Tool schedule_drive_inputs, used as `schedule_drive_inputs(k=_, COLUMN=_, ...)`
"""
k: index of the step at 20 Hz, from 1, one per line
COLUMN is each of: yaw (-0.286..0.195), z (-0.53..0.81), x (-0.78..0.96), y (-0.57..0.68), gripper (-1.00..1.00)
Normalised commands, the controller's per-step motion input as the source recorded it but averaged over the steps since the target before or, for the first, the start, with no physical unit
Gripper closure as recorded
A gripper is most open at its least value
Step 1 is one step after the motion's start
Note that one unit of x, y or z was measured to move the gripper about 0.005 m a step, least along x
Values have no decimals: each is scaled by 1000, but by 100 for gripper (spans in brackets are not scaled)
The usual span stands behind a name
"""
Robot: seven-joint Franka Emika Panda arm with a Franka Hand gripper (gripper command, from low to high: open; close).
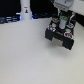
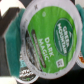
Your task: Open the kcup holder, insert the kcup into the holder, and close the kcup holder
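My gripper (image 1: 63,18) hangs at the exterior view's upper right, shut on the kcup (image 1: 63,22), a small pod with a green top. It hovers just above the black kcup holder (image 1: 60,37), whose top side shows round slots with at least one other pod (image 1: 66,34) in them. The wrist view is nearly filled by the kcup's green and white lid (image 2: 47,37), tilted and very close. Another pod's dark lid (image 2: 24,75) peeks out beside it. The fingertips show at the wrist view's left and right edges, on either side of the kcup.
A white bottle-like object (image 1: 25,9) stands at the back toward the exterior view's left, against a dark background. The holder rests on a pale table surface (image 1: 25,55) that spreads to the front and the exterior view's left.
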Motion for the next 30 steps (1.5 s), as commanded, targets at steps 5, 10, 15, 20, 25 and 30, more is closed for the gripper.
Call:
schedule_drive_inputs(k=5, yaw=0, z=256, x=29, y=-206, gripper=100)
schedule_drive_inputs(k=10, yaw=-1, z=40, x=-47, y=-137, gripper=100)
schedule_drive_inputs(k=15, yaw=1, z=-167, x=-12, y=-10, gripper=100)
schedule_drive_inputs(k=20, yaw=-3, z=-198, x=19, y=-18, gripper=100)
schedule_drive_inputs(k=25, yaw=-1, z=-214, x=-106, y=-52, gripper=100)
schedule_drive_inputs(k=30, yaw=8, z=135, x=-182, y=36, gripper=100)
